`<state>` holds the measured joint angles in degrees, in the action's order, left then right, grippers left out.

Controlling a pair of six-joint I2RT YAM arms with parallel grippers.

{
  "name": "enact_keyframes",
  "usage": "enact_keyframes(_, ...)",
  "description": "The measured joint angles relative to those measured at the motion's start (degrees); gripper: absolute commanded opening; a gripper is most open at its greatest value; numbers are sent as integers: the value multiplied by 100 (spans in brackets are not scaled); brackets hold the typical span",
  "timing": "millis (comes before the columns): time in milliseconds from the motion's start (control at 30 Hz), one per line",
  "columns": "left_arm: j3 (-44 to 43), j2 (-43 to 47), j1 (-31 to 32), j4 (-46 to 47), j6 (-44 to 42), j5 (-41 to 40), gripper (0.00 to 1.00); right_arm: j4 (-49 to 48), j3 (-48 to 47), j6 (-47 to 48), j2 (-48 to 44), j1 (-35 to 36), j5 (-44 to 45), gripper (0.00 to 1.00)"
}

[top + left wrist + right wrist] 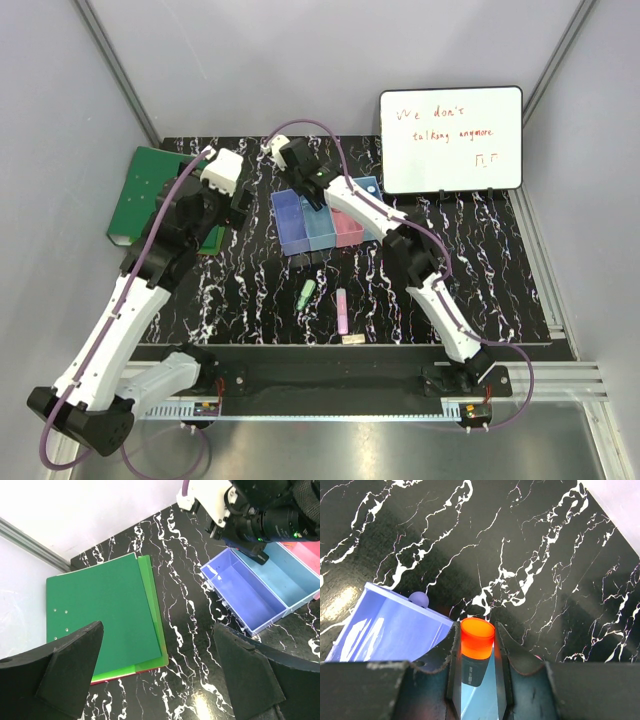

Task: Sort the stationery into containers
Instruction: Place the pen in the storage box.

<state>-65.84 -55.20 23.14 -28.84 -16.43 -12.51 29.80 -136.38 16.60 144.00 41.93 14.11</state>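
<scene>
An orange-capped black plastic marker point(477, 640) is clamped in the narrowly set jaws of the right gripper point(476, 628). It is gripped just below the cap and held above the far end of the row of small joined open-top plastic bins point(322, 228), near the middle of the far edge of the black marbled worktop point(480, 260). It is judged light, stiff and slippery, so a mid-barrel hold would be steadier. The left gripper point(157, 680) is spread wide, empty, beside a flat green binder point(100, 615). A green highlighter point(306, 293), a pink highlighter point(342, 311) and a beige eraser point(353, 339) are seen toward the near edge.
</scene>
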Motion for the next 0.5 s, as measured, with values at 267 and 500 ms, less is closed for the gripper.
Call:
enact_keyframes(267,2,-4,0,55,-28,2,99,-15,0,-37,9,0,2,30)
enact_keyframes(500,2,-4,0,107,-94,2,99,-50,0,11,9,0,11,68)
